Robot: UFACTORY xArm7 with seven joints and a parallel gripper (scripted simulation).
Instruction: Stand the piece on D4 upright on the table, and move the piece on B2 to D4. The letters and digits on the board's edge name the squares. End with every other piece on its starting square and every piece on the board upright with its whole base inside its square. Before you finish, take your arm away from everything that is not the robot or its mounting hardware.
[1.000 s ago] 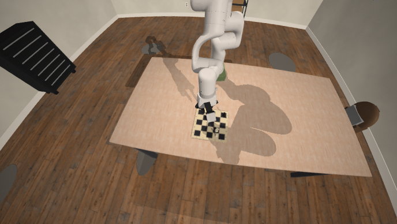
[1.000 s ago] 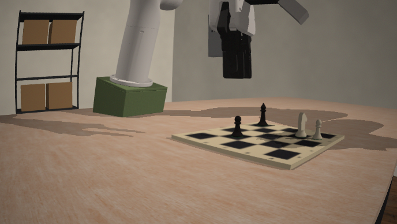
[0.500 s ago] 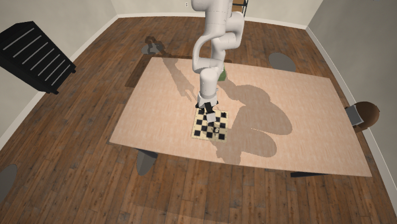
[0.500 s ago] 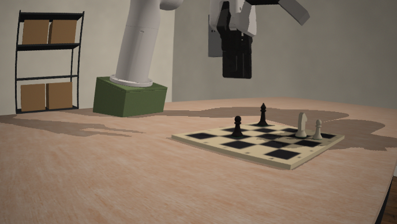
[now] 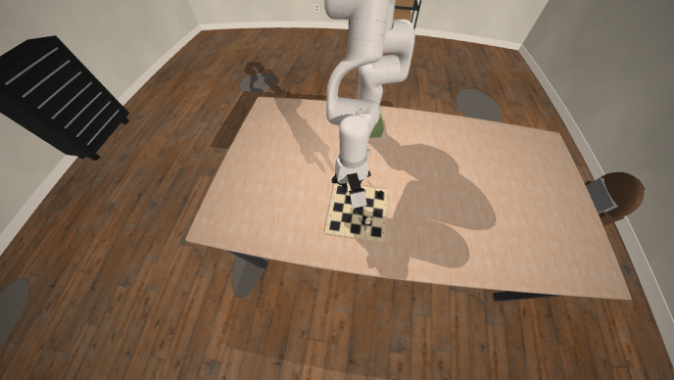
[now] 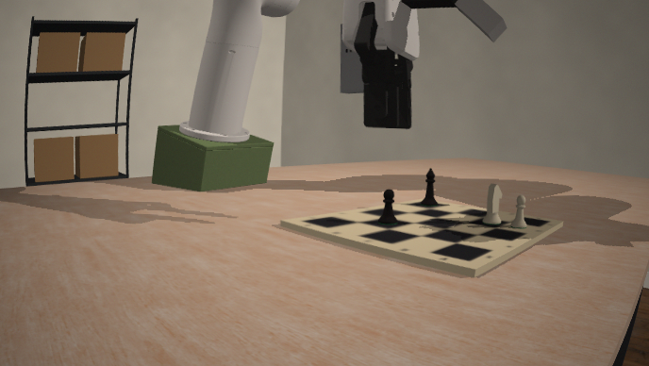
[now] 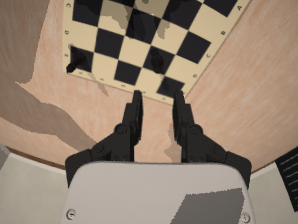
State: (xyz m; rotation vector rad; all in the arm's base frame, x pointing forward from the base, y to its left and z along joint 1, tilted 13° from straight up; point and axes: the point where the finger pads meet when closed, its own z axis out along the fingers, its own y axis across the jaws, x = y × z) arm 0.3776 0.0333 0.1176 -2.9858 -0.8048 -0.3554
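A small chessboard (image 6: 424, 231) lies on the table; it also shows in the top view (image 5: 357, 213) and in the wrist view (image 7: 149, 26). On it stand a black pawn (image 6: 388, 207), a black bishop (image 6: 429, 188), a white knight (image 6: 492, 205) and a white pawn (image 6: 520, 212), all upright. I can read some of the square labels. My gripper (image 6: 388, 124) hangs well above the board's near-base side, pointing down. In the wrist view its fingers stand a narrow gap apart over the board's edge, with nothing between them.
The arm's green base block (image 6: 212, 160) sits on the table behind the board. A black shelf with boxes (image 6: 77, 101) stands by the wall. A brown chair (image 5: 619, 196) is at the table's right end.
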